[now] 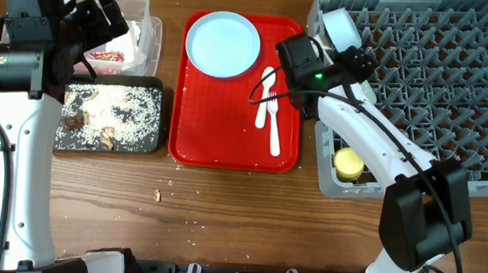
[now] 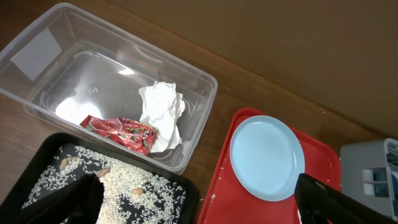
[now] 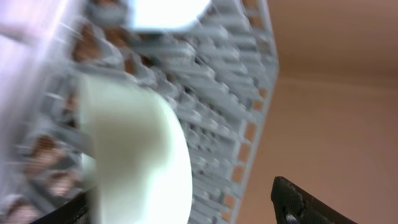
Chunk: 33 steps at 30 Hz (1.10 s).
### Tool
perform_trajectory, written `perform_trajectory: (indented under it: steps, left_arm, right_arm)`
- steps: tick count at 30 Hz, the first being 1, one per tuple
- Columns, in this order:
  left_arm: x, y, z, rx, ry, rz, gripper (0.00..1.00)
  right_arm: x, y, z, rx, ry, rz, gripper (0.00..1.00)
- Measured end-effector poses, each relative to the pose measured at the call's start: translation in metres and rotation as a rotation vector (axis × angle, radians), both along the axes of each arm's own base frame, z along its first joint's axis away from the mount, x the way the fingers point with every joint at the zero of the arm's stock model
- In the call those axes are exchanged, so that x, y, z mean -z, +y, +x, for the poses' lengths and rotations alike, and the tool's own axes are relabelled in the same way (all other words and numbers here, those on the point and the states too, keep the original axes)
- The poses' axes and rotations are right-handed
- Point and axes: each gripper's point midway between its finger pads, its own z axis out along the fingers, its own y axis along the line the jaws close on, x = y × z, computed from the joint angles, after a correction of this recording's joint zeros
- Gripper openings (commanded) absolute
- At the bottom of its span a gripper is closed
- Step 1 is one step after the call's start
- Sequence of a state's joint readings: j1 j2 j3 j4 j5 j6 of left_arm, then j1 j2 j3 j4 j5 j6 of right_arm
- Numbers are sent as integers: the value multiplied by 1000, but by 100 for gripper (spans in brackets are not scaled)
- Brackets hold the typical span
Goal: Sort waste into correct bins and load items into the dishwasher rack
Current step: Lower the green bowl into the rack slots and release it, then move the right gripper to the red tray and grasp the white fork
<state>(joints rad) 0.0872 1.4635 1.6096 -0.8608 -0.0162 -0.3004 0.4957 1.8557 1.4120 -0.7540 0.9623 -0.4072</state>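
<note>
My left gripper (image 1: 104, 28) hangs open and empty over the clear tub (image 1: 150, 26), which holds the white napkin (image 2: 161, 112) and the red-and-white wrapper (image 2: 121, 132). The black tray (image 1: 160, 117) next to it holds rice and brown scraps (image 2: 118, 183). The pale-blue plate (image 1: 223, 43) and the white spoon and fork (image 1: 270, 99) lie on the red serving tray. My right gripper (image 1: 353, 53) is open at the grey rack's (image 1: 439, 91) left corner, beside a pale bowl (image 1: 338, 26) that stands among the pegs (image 3: 143, 155). The yellow cup (image 1: 348, 165) sits in the rack. I see two bowls.
The flat red serving tray (image 1: 226, 144) lies between the bins and the rack. A few crumbs (image 1: 157, 195) lie on the wooden table in front of it. The right wrist view is blurred.
</note>
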Motion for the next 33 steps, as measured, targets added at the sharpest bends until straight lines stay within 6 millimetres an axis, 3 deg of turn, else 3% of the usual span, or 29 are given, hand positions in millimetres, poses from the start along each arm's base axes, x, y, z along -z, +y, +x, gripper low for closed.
perform_trajectory:
  steps: [5, 14, 17, 20, 21, 22, 25, 28, 29, 33]
  left_arm:
    - [0, 0, 0, 0, 0, 0, 100]
    - [0, 0, 0, 0, 0, 0, 100]
    - [0, 0, 0, 0, 0, 0, 100]
    - [0, 0, 0, 0, 0, 0, 100]
    - [0, 0, 0, 0, 0, 0, 100]
    - [0, 0, 0, 0, 0, 0, 100]
    - [0, 0, 0, 0, 0, 0, 100]
    - [0, 0, 0, 0, 0, 0, 100]
    - [0, 0, 0, 0, 0, 0, 100]
    - [0, 0, 0, 0, 0, 0, 100]
  right_arm:
    - [12, 37, 5, -92, 5, 135, 81]
    - [27, 70, 7, -118, 2, 362, 84]
    - [40, 103, 3, -153, 55, 581, 84]
    - [48, 144, -6, -217, 142, 809, 91]
    - [48, 163, -11, -254, 183, 914, 98]
    - [46, 175, -14, -279, 207, 974, 99]
    - [37, 213, -31, -339, 307, 1191, 97]
    - [33, 225, -39, -305, 352, 1299, 79]
    - [33, 225, -40, -269, 353, 1322, 78]
    - [44, 205, -35, 34, 274, 1343, 71]
